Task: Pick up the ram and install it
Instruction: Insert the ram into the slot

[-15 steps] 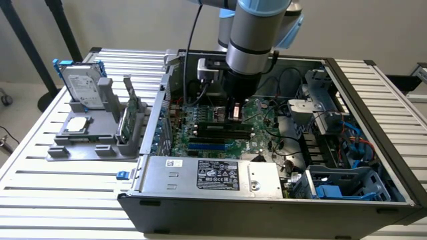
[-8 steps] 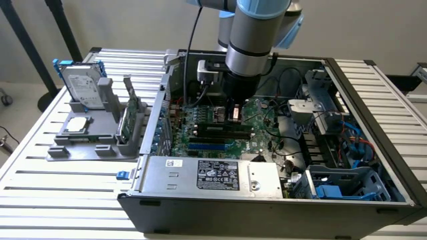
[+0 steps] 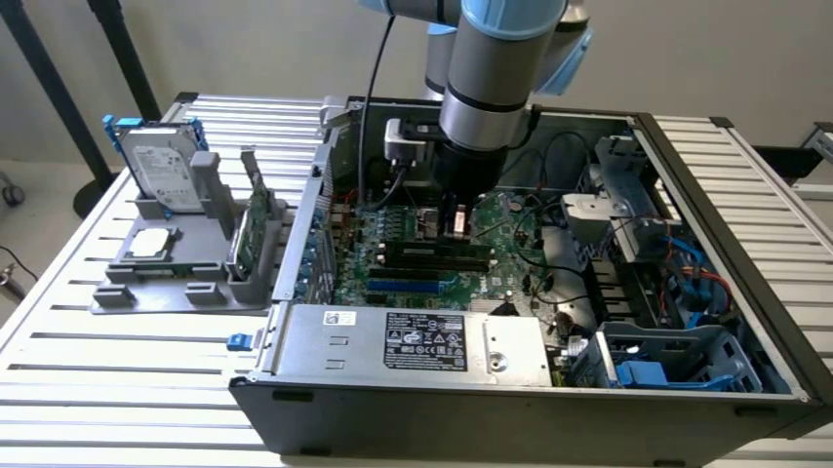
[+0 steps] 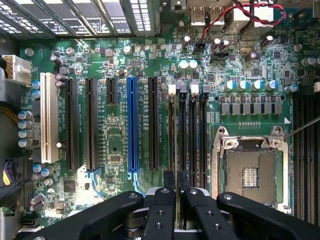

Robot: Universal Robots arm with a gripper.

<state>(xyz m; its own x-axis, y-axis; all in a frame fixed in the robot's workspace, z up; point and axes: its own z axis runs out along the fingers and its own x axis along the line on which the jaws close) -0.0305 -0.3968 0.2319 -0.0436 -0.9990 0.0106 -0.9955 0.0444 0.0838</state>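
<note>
My gripper [image 3: 456, 222] reaches down inside the open computer case [image 3: 729, 175], just above the green motherboard [image 3: 390, 229]. In the wrist view its black fingers [image 4: 169, 192] stand nearly together, and the gripper [image 4: 177, 184] is shut on the ram [image 4: 177, 196]. I see the ram edge-on as a thin strip between the pads. It lines up lengthwise with the row of black memory slots [image 4: 192, 135] with white end clips, beside the CPU socket [image 4: 250, 172]. Whether the ram touches a slot I cannot tell.
A grey holder [image 3: 156, 283] outside the case, at the exterior view's left, carries a hard drive with blue rails [image 3: 163, 175] and upright green cards [image 3: 254, 219]. The power supply [image 3: 430, 341] fills the case's near side. Cables [image 3: 677, 263] and a drive cage [image 3: 677, 356] crowd the exterior view's right.
</note>
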